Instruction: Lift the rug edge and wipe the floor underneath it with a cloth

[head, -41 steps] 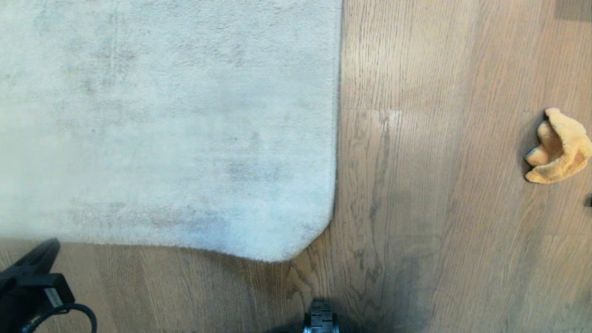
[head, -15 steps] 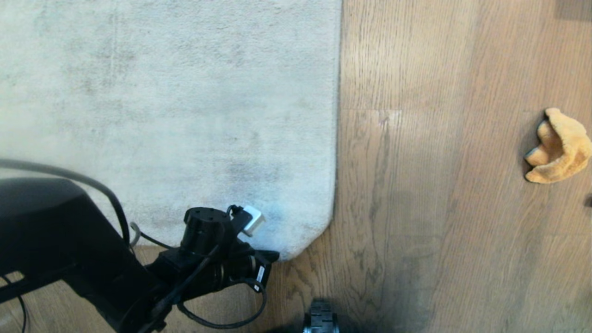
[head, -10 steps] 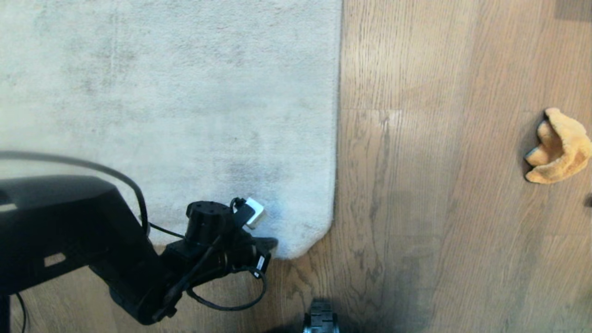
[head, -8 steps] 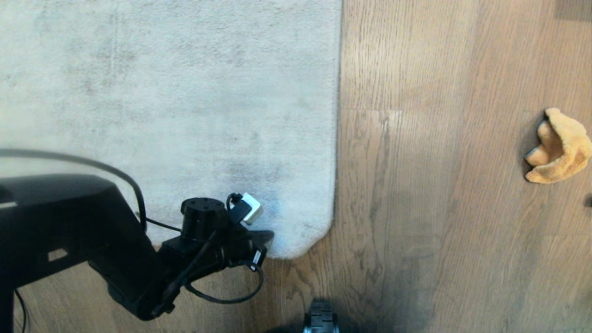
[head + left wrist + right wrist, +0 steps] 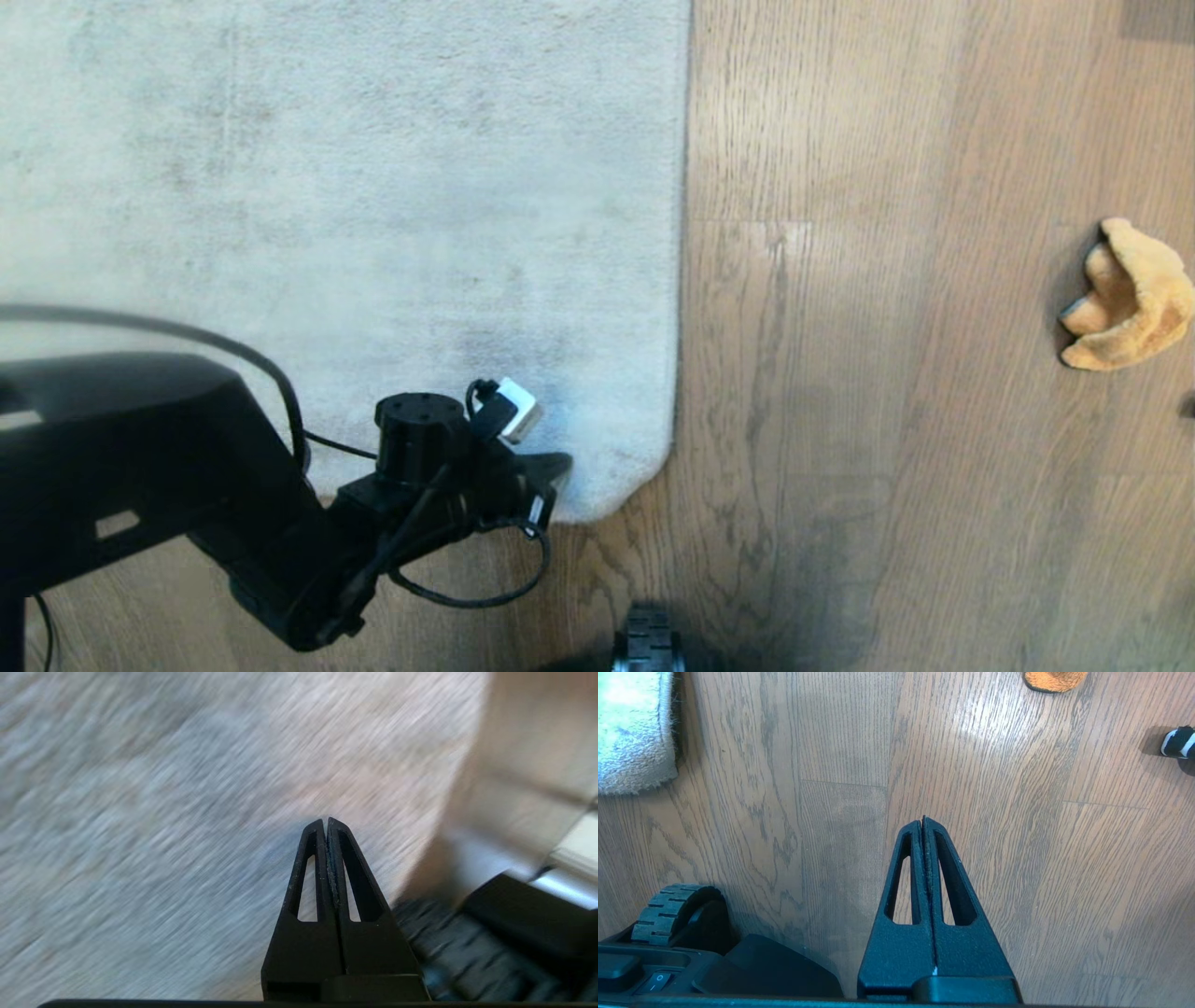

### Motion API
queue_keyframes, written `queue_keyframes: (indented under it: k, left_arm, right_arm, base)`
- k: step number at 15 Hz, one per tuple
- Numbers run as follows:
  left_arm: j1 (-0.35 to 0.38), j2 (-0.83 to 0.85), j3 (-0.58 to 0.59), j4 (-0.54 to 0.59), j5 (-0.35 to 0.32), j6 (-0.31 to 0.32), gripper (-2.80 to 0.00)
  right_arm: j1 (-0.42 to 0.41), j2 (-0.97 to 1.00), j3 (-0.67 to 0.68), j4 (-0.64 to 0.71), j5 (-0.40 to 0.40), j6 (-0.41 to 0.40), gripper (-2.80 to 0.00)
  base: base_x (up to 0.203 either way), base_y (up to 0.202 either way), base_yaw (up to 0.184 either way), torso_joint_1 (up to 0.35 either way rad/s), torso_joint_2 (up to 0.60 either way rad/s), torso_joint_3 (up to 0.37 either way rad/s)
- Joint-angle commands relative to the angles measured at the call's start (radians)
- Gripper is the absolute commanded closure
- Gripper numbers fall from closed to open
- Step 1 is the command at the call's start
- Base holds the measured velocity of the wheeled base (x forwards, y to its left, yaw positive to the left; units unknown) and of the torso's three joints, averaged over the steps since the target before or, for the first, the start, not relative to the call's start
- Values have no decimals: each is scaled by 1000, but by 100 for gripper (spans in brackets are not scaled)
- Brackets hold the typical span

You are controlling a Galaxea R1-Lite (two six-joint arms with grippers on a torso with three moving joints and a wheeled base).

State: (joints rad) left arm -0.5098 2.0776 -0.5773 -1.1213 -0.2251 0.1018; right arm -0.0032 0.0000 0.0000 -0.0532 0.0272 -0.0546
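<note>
The left gripper (image 5: 560, 459), fingers pressed together and empty, hangs over the rug edge (image 5: 597, 509) near its rounded corner. The floor (image 5: 840, 373) lies right of it. The cloth (image 5: 1130, 297) sits crumpled far right. The right gripper (image 5: 923, 820), also closed and empty, hangs over bare floor.

Even daylight; motion-blurred rug (image 5: 187, 812) in left wrist view.

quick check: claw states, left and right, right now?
Left claw: closed, empty, over the rug edge near its rounded corner.
Right claw: closed, empty, above bare floor.
</note>
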Motion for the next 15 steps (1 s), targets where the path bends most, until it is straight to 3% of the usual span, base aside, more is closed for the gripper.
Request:
queue_keyframes:
  k: [1,10,15]
  left_arm:
    - [-43,-11,-31,-9,-1,-40,0]
    - [-121,75,-70,-2,-7,-85,0]
    - [-106,95,3,56,0,21,0]
  right_arm:
    - [0,2,0,0,0,-1,0]
    - [0,2,0,0,0,-1,0]
    - [0,2,0,0,0,-1,0]
  base:
    - [0,0,0,0,0,0]
    - [0,0,0,0,0,0]
    - [0,0,0,0,0,0]
